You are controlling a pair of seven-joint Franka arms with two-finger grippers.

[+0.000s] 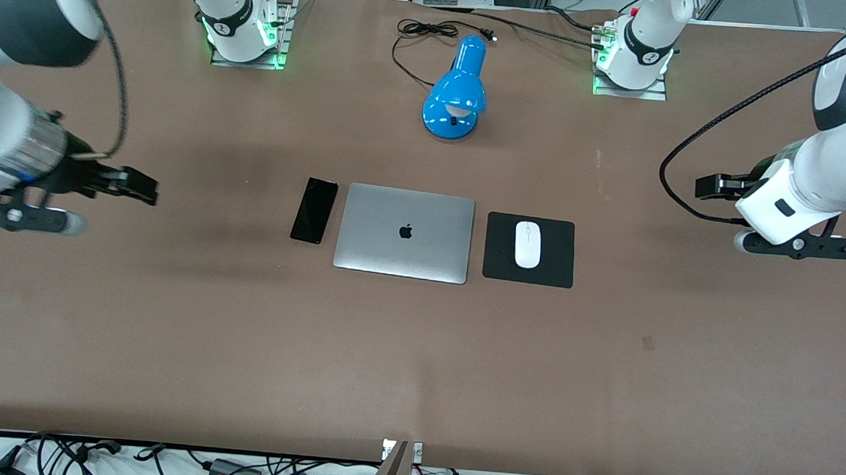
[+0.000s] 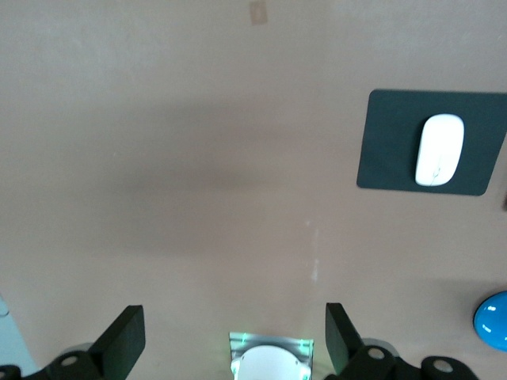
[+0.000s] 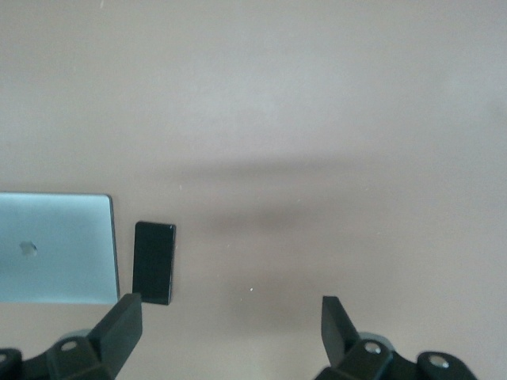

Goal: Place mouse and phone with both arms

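Observation:
The white mouse (image 1: 527, 244) lies on a black mouse pad (image 1: 559, 270) beside the closed silver laptop (image 1: 404, 232), toward the left arm's end. The black phone (image 1: 314, 210) lies flat beside the laptop, toward the right arm's end. My left gripper (image 1: 715, 186) is open and empty, up in the air over bare table past the mouse pad. My right gripper (image 1: 136, 185) is open and empty, over bare table past the phone. The left wrist view shows the mouse (image 2: 439, 150) on the pad (image 2: 388, 150). The right wrist view shows the phone (image 3: 154, 262) and laptop (image 3: 55, 247).
A blue desk lamp (image 1: 456, 94) lies farther from the front camera than the laptop, its black cord (image 1: 415, 38) coiled near the table's edge. The arm bases (image 1: 242, 29) (image 1: 631, 56) stand along that edge. Brown table surface surrounds the objects.

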